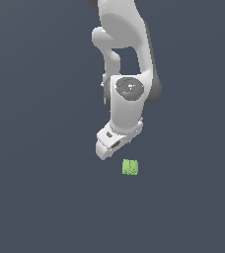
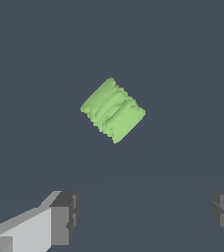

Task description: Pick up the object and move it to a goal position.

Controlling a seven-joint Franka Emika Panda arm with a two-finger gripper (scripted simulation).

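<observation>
Your gripper point(image 1: 106, 147) hangs off the white arm point(image 1: 127, 99), above the dark floor point(image 1: 35, 197); jaws spread wide, nothing between them. In the wrist view the gripper point(image 2: 143, 216) shows two fingers point(image 2: 65, 216) far apart with open floor between. The green block point(image 1: 130, 167) sits on the floor just beside the gripper, toward the exterior view's right and nearer the camera, not touching. Block point(image 2: 112, 110) lies turned diagonally, a darker groove running along its top face
</observation>
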